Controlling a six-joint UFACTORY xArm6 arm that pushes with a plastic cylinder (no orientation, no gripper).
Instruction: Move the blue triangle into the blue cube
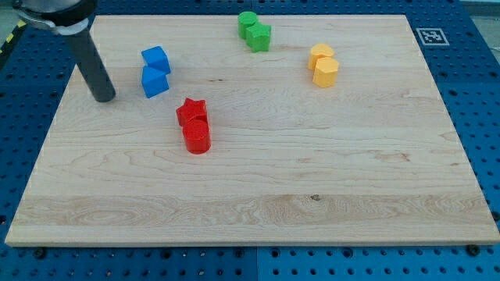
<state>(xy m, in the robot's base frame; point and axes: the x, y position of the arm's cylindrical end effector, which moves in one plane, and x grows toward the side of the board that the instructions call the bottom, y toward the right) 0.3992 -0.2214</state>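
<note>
Across the wooden worktop (258, 187), the blue cube (155, 82) and blue triangle (155, 58) sit touching at the view's upper left. No claw exists; my tip (104, 98) moves just left of the triangle. Both blues look light, rigid and slippery: push a flat face.

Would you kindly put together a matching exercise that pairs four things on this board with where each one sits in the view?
Things:
1. blue blocks
2. green blocks
3. yellow blocks
4. red blocks

Places:
A. top, near the middle
B. upper right of centre
C. below and right of the blue pair, left of centre
D. upper left, just right of my tip

Pairs: 1-D, 2-A, 3-B, 4-C
</note>
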